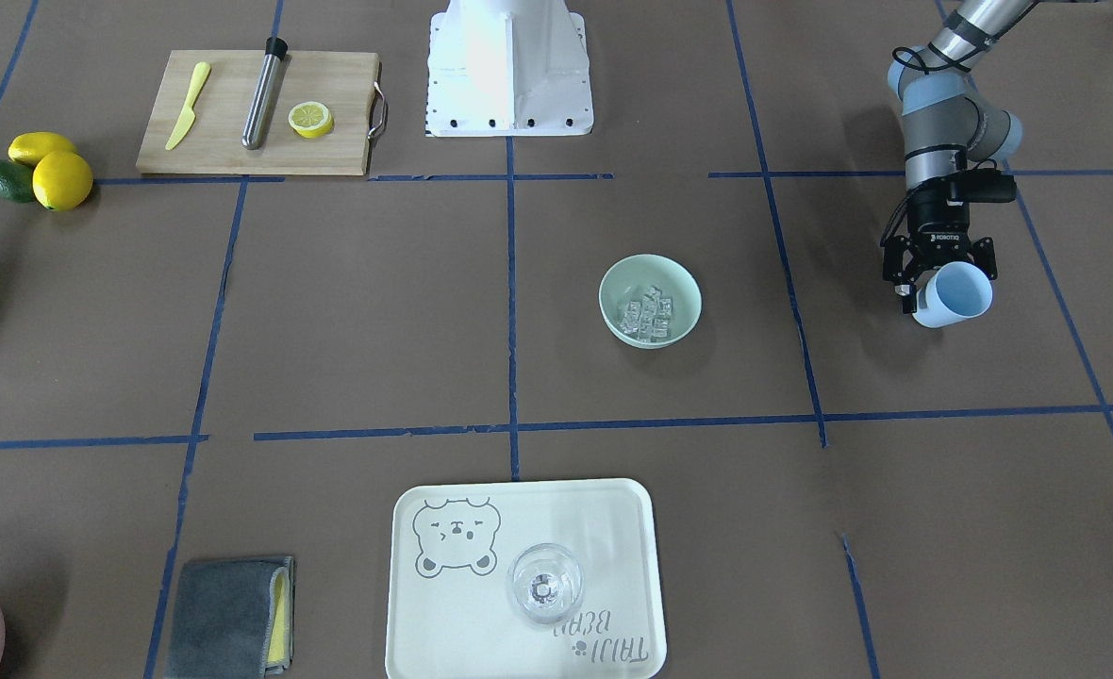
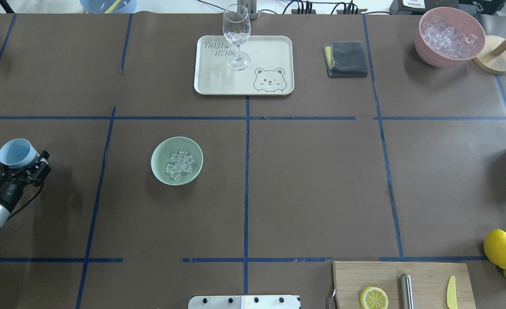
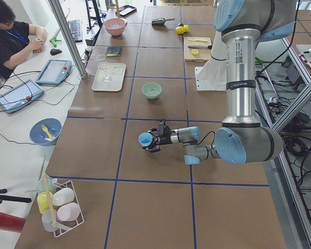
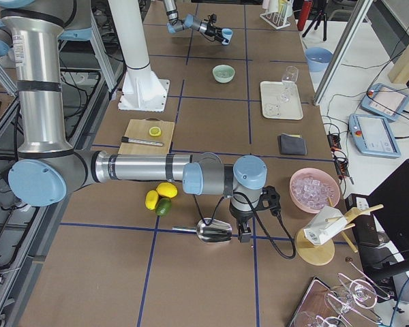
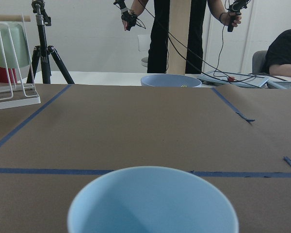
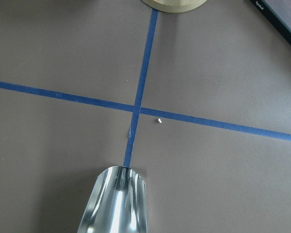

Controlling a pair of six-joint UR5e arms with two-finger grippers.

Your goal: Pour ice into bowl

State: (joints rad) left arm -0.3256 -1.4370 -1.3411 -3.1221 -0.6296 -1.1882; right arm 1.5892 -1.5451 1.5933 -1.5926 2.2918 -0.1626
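Since the light blue cup (image 2: 18, 153) looks bare inside in the left wrist view, the pour seems to me already done. In the overhead view the left gripper (image 2: 18, 166) sits at the far 9 o'clock edge of the tabletop (image 2: 313, 184). Its fingers are open around the cup's lower part, and the cup is tipped with its mouth facing away from the robot. Well apart from the bowl, it risks no knock. At 3 o'clock from the cup the bowl (image 2: 161, 172) stands upright on the tabletop, with the ice (image 2: 180, 163) inside it. Far off at 3 o'clock the right gripper (image 4: 243, 233) hangs well above the tabletop with a metal scoop (image 6: 115, 204) lying below it; whether its fingers are apart or together I cannot tell. The ice is a loose heap of small clear, glassy cubes, bunched slightly toward 3 o'clock on the pale mint-green bowl's floor.
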